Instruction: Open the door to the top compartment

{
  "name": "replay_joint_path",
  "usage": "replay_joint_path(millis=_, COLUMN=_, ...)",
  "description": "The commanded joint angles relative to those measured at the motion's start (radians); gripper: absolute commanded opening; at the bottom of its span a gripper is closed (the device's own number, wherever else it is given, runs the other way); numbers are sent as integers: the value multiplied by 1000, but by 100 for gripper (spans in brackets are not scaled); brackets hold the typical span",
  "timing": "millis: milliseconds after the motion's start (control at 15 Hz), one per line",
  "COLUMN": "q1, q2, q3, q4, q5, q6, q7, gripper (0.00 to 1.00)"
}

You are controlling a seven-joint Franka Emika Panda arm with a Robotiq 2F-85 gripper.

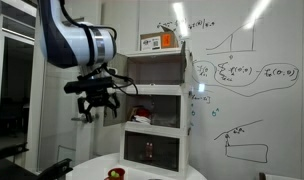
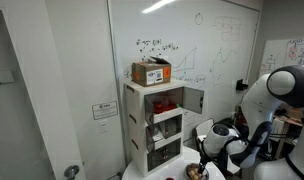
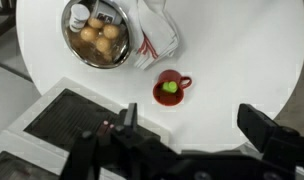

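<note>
Room: whiteboard wall (image 2: 207,45) behind a white cabinet (image 2: 138,125).
Door: top compartment door (image 2: 193,100) swung open, standing out from the cabinet's side.
Gripper: gripper (image 1: 98,110) fingers spread apart, empty, over a round table (image 3: 232,50).

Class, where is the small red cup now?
In the wrist view, the small red cup sits mid-frame on the round white table, below the red-striped white cloth, right of the metal bowl.

Shiny metal bowl (image 3: 92,63), glossy cup (image 3: 162,99) — smooth table (image 3: 232,50)
</note>
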Motion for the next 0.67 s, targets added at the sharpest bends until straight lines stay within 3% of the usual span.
replay_joint_path(millis=0, q1=74, q2=174, q3=-52, q4=25, q5=122, q6=-116, q7=-266, gripper=100)
replay_joint_path(millis=67, q1=99, q2=197, q3=-60, q4=25, q5=169, q6=-155, q7=-335, gripper=100)
replay_joint_path(millis=133, q1=86, q2=228, q3=-26, q4=28, q5=218, q6=-209, q7=-403, gripper=100)
replay_joint_path(millis=333, q1=10, q2=304, q3=122, q4=54, q5=402, q6=-423, q7=-614, gripper=100)
replay_joint_path(millis=400, q1=220, q2=146, q3=-97, q4=9, q5=424, q6=-227, q7=-553, gripper=100)
replay_joint_path(millis=467, q1=190, q2=165, q3=-46, q4=19, q5=469, q6=-275, q7=-605, gripper=100)
replay_joint_path(millis=600, q1=163, q2=184, q3=-8, q4=31, q5=491, q6=-305, q7=-638, gripper=100)
